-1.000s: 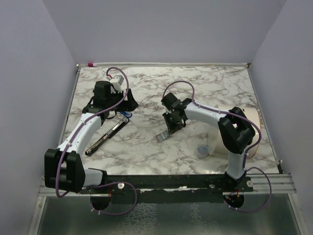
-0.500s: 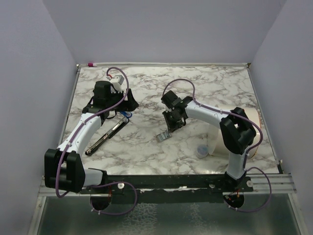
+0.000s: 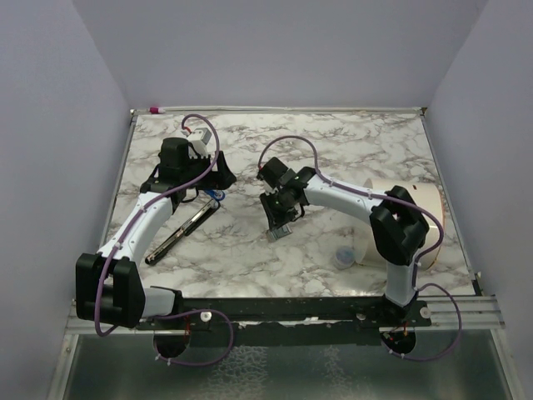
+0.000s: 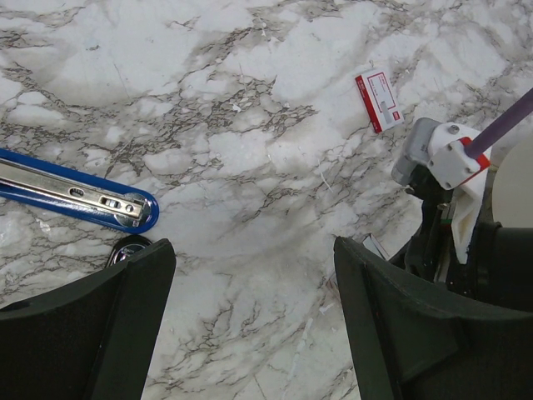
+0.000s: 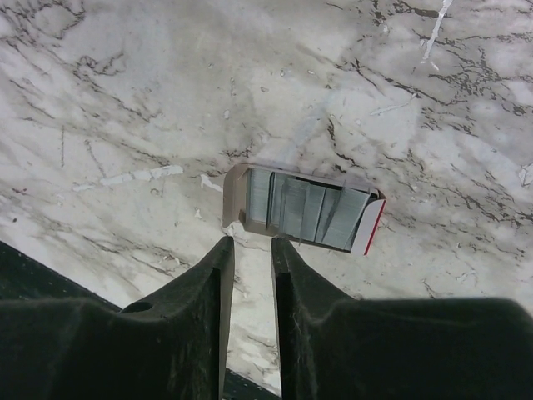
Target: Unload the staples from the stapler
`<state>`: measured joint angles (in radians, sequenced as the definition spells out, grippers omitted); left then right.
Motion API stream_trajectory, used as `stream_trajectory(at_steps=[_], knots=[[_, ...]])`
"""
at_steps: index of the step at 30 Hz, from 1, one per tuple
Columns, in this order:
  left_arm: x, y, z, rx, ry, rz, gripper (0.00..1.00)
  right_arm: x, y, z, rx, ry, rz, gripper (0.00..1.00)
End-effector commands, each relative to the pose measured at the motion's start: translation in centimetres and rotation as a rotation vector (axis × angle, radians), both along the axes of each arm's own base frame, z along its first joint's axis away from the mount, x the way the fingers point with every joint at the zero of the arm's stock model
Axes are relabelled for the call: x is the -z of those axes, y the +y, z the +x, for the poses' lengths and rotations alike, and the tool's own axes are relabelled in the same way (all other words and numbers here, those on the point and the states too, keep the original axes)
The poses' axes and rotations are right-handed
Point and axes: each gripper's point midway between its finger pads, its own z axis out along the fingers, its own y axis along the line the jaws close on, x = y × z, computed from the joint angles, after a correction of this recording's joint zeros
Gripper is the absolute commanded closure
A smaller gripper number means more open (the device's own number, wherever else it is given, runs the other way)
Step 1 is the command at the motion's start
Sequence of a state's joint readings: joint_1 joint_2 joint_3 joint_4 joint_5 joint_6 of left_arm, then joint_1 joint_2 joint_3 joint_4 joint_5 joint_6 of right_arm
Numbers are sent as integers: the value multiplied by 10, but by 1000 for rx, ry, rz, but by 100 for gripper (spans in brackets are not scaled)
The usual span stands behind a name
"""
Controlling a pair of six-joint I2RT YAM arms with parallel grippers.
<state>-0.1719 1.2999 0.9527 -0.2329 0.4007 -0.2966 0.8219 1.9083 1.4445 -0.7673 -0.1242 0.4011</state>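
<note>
From where I stand, the right claw (image 5: 250, 243) is barely parted. There is a thin slit between its two black fingers with only marble showing through, and it grips nothing. Its tips hang right at the near edge of a small open cardboard box (image 5: 236, 196) with a white, red-edged end flap; I cannot tell whether they touch it. Inside that box lie the staples (image 5: 304, 212), silvery-grey strips packed side by side, some a little askew. The left claw (image 4: 252, 250) is spread wide and empty, poised over the white-and-grey marble table (image 4: 250, 50).

The right arm (image 3: 341, 193) rises from its near-right base, bends at the elbow and runs leftwards to mid-table, its wrist tipped down over the box. The left arm (image 3: 137, 221) goes up the left side and folds back at the far end.

The long blue-and-black stapler (image 4: 75, 193) lies flat and slanting on the left half of the table, its silvery metal channel facing up. Its rounded blue end is just beside one finger of the left claw, well apart from the box. A small white card with red-pink marks (image 4: 379, 102) lies farther off on the marble.
</note>
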Motion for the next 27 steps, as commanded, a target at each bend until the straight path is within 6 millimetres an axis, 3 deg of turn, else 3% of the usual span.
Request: stream_trajectory(at_steps=[1,14,27], knots=[[-6,-3,0,18,-27,-18,20,8,4,-1,-16,21,-24,74],[-7,-3,0,20,-29,-17,20,19,0,-2,-11,2,-122,67],[-7,-3,-1,19,-31,-18,20,23,-3,-2,-4,-12,-172,66]])
